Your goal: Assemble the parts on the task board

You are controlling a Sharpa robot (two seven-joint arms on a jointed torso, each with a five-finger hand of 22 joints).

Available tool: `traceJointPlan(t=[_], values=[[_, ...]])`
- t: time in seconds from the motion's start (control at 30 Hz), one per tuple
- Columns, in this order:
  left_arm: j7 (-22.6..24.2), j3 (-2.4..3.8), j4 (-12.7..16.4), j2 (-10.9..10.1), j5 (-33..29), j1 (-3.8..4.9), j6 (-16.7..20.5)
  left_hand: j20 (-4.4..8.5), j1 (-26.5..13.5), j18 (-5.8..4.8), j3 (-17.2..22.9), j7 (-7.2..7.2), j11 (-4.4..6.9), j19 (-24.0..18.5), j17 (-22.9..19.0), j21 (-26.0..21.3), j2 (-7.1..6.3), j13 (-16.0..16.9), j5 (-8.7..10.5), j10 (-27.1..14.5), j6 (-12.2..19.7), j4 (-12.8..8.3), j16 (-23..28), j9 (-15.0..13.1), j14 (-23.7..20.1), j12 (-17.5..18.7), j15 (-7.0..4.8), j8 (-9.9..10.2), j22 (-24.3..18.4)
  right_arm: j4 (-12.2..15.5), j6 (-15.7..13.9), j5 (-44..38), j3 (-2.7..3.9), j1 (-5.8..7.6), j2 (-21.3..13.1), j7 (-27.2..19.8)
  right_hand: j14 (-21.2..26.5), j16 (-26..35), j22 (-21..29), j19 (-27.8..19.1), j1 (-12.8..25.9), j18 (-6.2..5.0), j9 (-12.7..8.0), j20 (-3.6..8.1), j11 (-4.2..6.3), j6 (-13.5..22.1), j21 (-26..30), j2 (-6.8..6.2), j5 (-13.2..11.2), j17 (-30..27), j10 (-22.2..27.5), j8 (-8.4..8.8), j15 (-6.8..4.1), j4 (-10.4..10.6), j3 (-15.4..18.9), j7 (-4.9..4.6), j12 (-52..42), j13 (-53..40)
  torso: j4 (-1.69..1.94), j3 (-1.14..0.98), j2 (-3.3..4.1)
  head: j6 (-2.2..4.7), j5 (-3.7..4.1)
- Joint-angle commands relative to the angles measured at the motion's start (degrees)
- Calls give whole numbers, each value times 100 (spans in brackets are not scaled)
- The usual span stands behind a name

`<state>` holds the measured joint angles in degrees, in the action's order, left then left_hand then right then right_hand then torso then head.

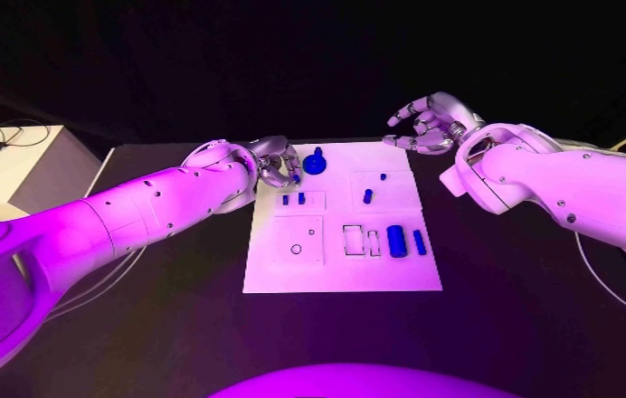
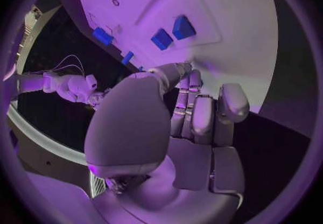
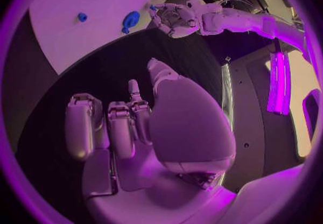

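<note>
The black bench [image 1: 522,289] is carrying the white task board [image 1: 342,276], with blue parts [image 1: 395,241] lying on it. The left robot hand [image 1: 277,161] is hovering at its far-left corner, the right robot hand [image 1: 431,125] beyond its far-right; the left probably holding a small blue part, the right empty, fingers loosely curled apart. No legible writing

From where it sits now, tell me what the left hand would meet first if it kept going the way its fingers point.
Probably the task board's white surface, by the left hand's fingertips; depth is unclear, so how close it is can't be told.
</note>
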<state>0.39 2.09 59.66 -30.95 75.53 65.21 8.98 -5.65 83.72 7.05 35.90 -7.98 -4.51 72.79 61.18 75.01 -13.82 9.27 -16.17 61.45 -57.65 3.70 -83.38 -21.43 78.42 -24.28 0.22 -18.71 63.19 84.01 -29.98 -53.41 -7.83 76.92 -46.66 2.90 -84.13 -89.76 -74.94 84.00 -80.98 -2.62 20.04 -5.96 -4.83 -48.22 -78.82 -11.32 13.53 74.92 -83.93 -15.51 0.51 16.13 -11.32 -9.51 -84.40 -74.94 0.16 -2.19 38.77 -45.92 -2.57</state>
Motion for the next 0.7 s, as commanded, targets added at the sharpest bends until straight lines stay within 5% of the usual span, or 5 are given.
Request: traceJointPlan(t=[0.03,0.7], values=[[-40,-5,8,12,39,-10,-161,-25,-64,-90,14,-7,13,7,-6,9,15,-7,28,42,-32,-12,5,-7,3,25,19,8,-5,9,49,-47,3,-2,3,-36,-587,-24,-605,214,36,-9,6,15,19,22,10,19,27,1508,-9,-34,-32,14,-20,5,-6,-932,0,-1,-6,-9,-4],[-72,-4,83,-38,-25,-11,-208,-26,-60,-91,26,-6,15,10,-33,14,28,-4,27,65,-44,-34,14,-13,-8,54,18,16,7,-4,51,-47,3,-3,10,-38,-587,-24,-605,214,36,-9,6,15,19,22,10,19,27,1508,-9,-34,-32,14,-20,5,-6,-932,4,6,-2,-10,-3]])
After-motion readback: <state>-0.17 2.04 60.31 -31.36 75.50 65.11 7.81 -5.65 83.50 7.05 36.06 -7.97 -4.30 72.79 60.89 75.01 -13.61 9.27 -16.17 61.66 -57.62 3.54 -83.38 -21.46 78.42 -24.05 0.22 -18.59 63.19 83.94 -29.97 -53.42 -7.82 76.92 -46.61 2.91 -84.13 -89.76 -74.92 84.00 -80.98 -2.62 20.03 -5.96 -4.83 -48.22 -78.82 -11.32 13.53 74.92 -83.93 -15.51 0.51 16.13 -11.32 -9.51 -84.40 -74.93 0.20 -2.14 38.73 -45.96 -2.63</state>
